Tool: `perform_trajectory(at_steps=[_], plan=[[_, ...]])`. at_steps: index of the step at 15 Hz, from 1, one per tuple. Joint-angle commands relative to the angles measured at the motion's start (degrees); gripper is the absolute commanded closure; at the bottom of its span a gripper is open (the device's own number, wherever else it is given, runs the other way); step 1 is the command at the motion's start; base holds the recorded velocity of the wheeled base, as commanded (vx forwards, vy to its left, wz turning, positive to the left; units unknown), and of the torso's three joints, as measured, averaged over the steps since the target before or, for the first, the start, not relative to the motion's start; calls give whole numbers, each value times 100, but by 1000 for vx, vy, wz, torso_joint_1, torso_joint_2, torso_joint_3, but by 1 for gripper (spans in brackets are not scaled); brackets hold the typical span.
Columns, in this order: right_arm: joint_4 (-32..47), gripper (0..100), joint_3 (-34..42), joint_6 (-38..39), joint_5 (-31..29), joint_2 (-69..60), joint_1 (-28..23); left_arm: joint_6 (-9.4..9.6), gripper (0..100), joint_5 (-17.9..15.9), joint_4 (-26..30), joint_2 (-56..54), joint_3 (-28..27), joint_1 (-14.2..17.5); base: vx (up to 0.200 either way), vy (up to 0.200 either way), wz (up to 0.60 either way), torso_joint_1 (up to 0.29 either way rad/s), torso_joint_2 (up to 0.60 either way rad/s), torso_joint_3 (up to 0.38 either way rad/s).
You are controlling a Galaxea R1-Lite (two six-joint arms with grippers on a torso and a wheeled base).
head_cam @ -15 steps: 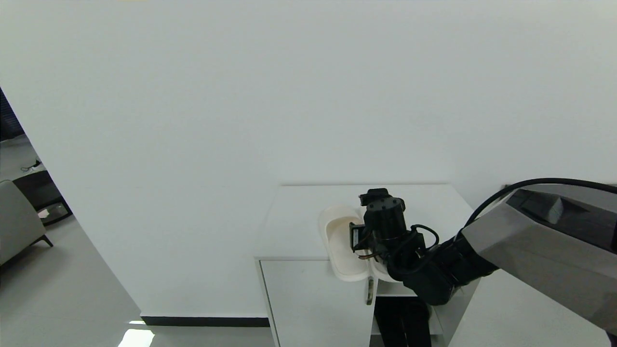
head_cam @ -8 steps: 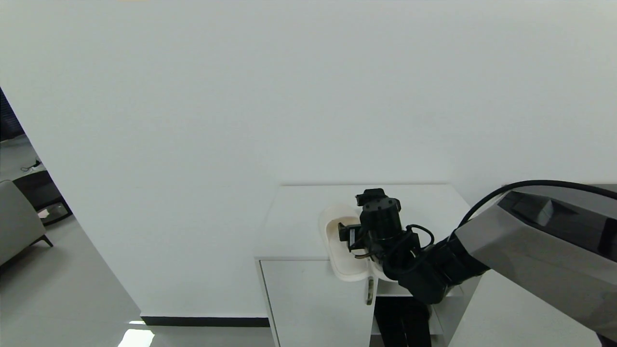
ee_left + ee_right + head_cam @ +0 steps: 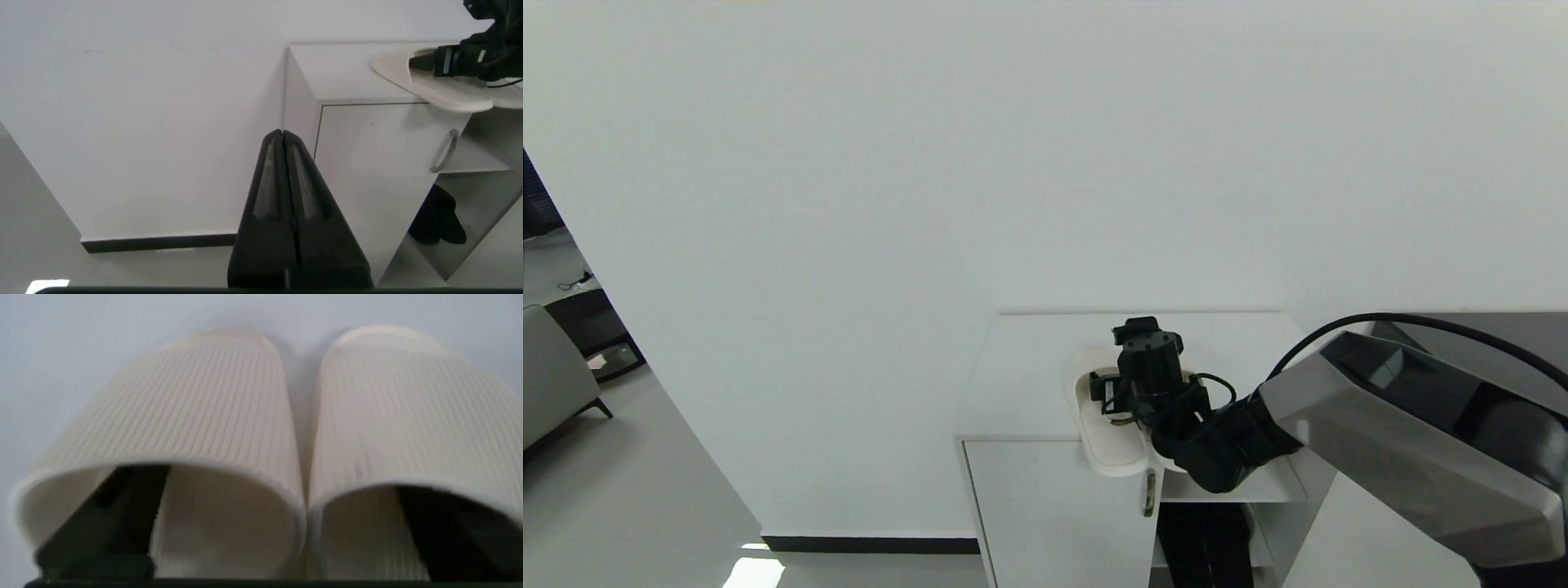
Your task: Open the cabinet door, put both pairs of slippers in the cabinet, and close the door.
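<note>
**Slippers (image 3: 1104, 449) on cabinet (image 3: 1029, 376) top, right claw (image 3: 1112, 398) spread inside them**

The right claw is open. Its wrist view shows one dark finger (image 3: 98, 531) tucked under the strap of each slipper, with the two straps side by side between the fingers. Nothing looks pinched yet. The claw sits over the cabinet's top, near its front edge, and the arm reaches in from the cabinet's right.

The slippers are a pale cream pair, lying close together on the cabinet top. Their toes point toward the wall behind the cabinet, and their heels hang out past its front edge, just above the handle (image 3: 1150, 494). The straps are ribbed across and broad, and the soles are ribbed and thick. They look soft and light, so closing the fingers on the two inner strap walls should lift both together.

The cabinet's left door (image 3: 1054, 506) is shut. Its right half stands open, showing a white shelf (image 3: 1233, 490). Below the shelf is a dark shape (image 3: 1205, 551) that may be the other pair, though I cannot tell for sure.

The left claw (image 3: 283, 188) has its fingers pressed flat together on nothing. It hangs out in front of the cabinet, off its left side and well apart from it.

As for progress, opening the cabinet is done. If the dark shape is a pair of slippers, one pair is already stowed. The cream pair is not yet gripped and has to go down from the top into the open half. After that, the open door has to be closed.
</note>
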Motion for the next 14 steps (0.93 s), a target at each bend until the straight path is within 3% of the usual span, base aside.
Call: perform_trajectory(at_steps=[1, 4, 6, 8, 11, 14], plan=[[8, 100, -229, -101, 1, 197, -81, 0, 100, 1, -1, 5, 0, -1, 0, 0, 0, 0, 0, 0], [149, 100, -484, -251, 10, 127, -117, 0, 100, -8, -1, 5, 0, -1, 0, 0, 0, 0, 0, 0], [122, 100, -203, -163, 107, -286, -46, 0, 100, -8, -1, 5, 0, -1, 0, 0, 0, 0, 0, 0], [61, 100, 703, 109, 652, -1227, 191, 0, 100, -8, -1, 5, 0, -1, 0, 0, 0, 0, 0, 0], [-343, 100, 3014, 329, 2075, -2993, 630, 0, 100, -8, -1, 5, 0, -1, 0, 0, 0, 0, 0, 0], [-1205, 100, 4245, 303, 2198, -3582, 1000, 0, 100, -8, -1, 5, 0, -1, 0, 0, 0, 0, 0, 0]])
